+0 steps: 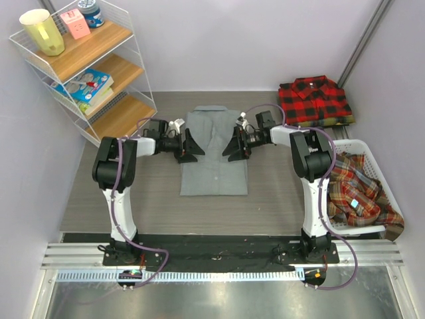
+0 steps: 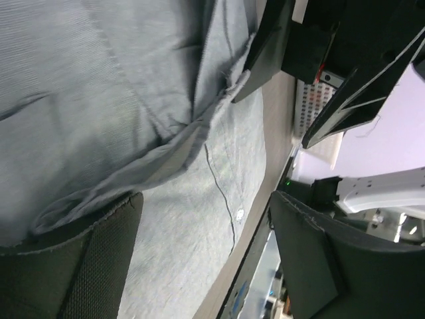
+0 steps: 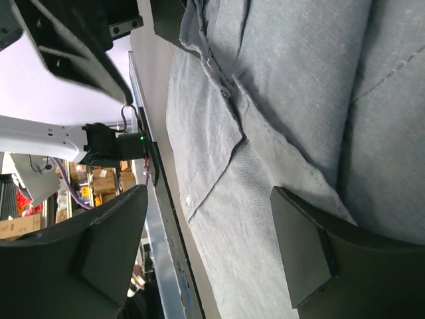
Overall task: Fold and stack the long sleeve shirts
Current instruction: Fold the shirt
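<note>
The grey shirt [image 1: 214,169] lies flat in the middle of the table [image 1: 133,193], collar toward the far edge, folded into a narrow upright rectangle with its button placket running down the centre.

The left gripper [image 1: 192,147] sits low at the shirt's left edge, about halfway up the body. Its claw is spread wide: in the left wrist view one finger [image 2: 73,266] lies against a loose folded hem of grey cloth [image 2: 99,86], and the other stands well apart over the shirt's front, clamping nothing.

The right gripper [image 1: 232,145] mirrors it at the shirt's right edge, pointing inward. Its claw is also wide. The right wrist view shows its two fingers [image 3: 312,259] far apart, with creased grey fabric [image 3: 299,80] beneath and between them, and nothing pinched.

A red-and-black checked shirt [image 1: 314,100] rests folded at the table's far right corner. Along the right edge, a white basket [image 1: 362,144] holds crumpled plaid shirts [image 1: 355,189], some spilling over its near rim. A wire shelf rack [image 1: 86,66] stands at the far left corner.
</note>
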You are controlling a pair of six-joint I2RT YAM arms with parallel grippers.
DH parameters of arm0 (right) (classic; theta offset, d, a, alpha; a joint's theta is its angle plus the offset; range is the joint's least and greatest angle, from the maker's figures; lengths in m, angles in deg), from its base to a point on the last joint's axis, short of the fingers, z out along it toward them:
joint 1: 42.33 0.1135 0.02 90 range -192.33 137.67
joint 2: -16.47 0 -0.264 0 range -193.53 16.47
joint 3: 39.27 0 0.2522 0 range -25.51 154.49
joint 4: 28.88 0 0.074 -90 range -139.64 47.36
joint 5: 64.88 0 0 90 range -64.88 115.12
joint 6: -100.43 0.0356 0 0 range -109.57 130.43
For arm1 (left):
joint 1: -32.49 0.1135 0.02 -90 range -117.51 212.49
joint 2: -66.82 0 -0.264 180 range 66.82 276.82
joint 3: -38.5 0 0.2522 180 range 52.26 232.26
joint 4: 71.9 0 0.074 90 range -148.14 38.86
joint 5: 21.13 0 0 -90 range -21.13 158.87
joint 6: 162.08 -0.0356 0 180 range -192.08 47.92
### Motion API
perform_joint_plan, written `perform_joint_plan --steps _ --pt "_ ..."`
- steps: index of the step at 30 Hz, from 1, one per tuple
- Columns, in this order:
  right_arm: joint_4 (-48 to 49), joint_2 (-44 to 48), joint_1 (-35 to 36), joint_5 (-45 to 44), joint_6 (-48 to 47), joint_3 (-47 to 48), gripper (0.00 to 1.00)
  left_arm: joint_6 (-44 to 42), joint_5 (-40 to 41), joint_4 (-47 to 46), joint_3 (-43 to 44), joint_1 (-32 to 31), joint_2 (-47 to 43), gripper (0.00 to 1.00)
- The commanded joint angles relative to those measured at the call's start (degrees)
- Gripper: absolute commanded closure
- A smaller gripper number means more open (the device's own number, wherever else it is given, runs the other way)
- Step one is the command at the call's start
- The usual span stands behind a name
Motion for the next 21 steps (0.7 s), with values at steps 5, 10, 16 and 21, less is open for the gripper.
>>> perform_joint_plan --steps 5,10,16,21 --pt "-0.5 2.2 -1.1 -2.6 -2.3 -8.8 0.27 5.0 2.2 -5.3 -11.2 3.0 -2.8 0.22" --pt "-0.6 13.5 -1.1 -3.5 -0.1 -9.4 0.36 -3.9 2.0 3.4 -13.3 3.0 -18.0 0.2" --pt "-6.4 21.6 1.7 -12.8 -5.1 -6.4 0.57 -49.3 29.3 31.4 -10.4 -5.0 -38.2 0.24" --pt "-7.2 18.7 8.5 -17.6 -8.8 -4.7 0.66 -64.9 50.0 26.1 -23.6 -26.2 -56.1 0.33"
